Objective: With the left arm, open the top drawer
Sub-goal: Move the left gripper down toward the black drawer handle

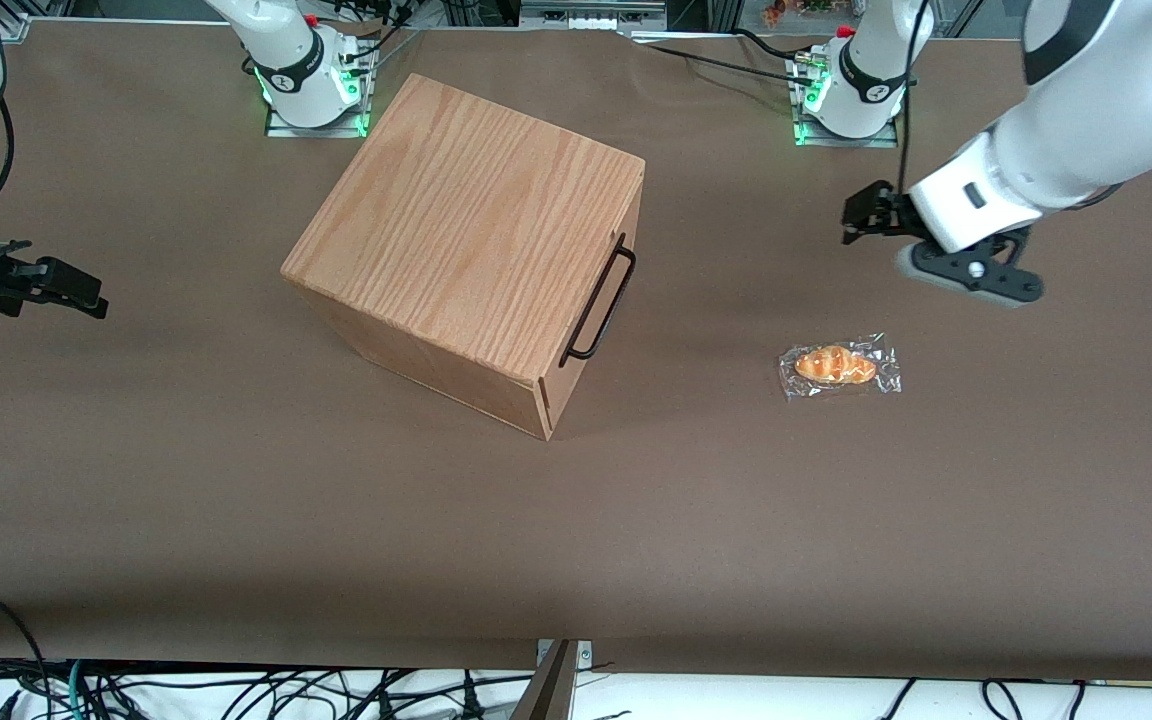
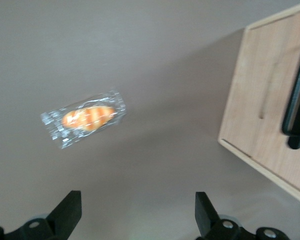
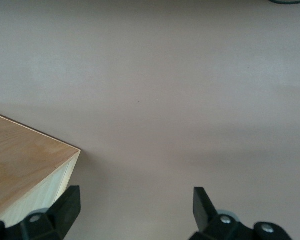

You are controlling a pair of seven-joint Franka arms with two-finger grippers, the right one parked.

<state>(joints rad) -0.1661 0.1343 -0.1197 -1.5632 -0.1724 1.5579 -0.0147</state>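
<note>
1. Over the brown table (image 1: 236, 520), in the front view, the left arm (image 1: 1066, 130) is seen reaching in from the working arm's end, its gripper (image 1: 861, 222) held in the air, well apart from the wooden box (image 1: 466, 230). The top drawer (image 1: 596, 300) is seen shut, its front flush with the box, the black wire handle (image 1: 598, 297) untouched. A wrapped bread roll (image 1: 838, 366) lies on the table between box and arm, nearer to the front camera than the gripper.
2. From the left wrist view, the jaws are seen spread wide with nothing between them. The roll (image 2: 85, 118) and the drawer front (image 2: 270, 100) with its handle (image 2: 297, 107) are seen below.
3. From the right wrist view, only a corner of the box (image 3: 25, 170) and bare table (image 3: 190, 100) are shown.
</note>
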